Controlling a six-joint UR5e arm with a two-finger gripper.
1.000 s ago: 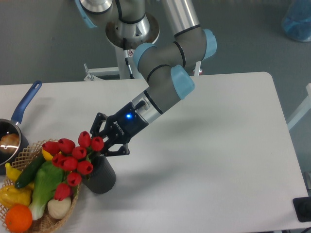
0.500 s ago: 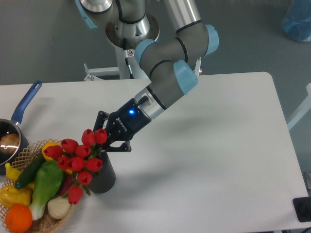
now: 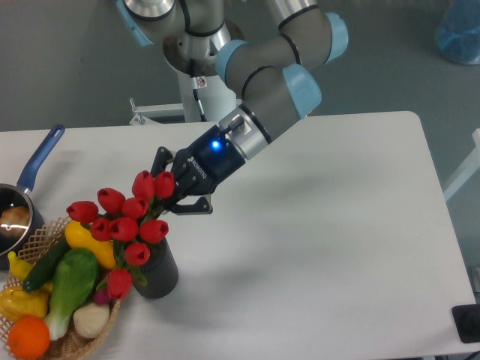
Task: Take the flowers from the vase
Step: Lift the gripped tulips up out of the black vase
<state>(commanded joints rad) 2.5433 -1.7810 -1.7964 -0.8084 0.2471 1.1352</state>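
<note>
The flowers [image 3: 126, 227], a bunch of red tulips, hang tilted to the left above the vase [image 3: 160, 274], with their lowest buds still beside its mouth. The vase is a short dark grey ribbed cylinder standing on the white table next to the basket. My gripper [image 3: 171, 193] reaches in from the upper right and is shut on the bunch at its top right end, just above the vase. Its fingertips and the stems are mostly hidden behind the buds.
A wicker basket [image 3: 84, 339] with yellow, green and orange vegetables touches the vase on the left at the table's front corner. A metal pot with a blue handle [image 3: 39, 160] sits at the left edge. The arm slants over the table's middle.
The gripper has risen and moved slightly right, taking the tulip bunch with it. The buds now sit higher above the vase mouth. The vase has stayed in place.
</note>
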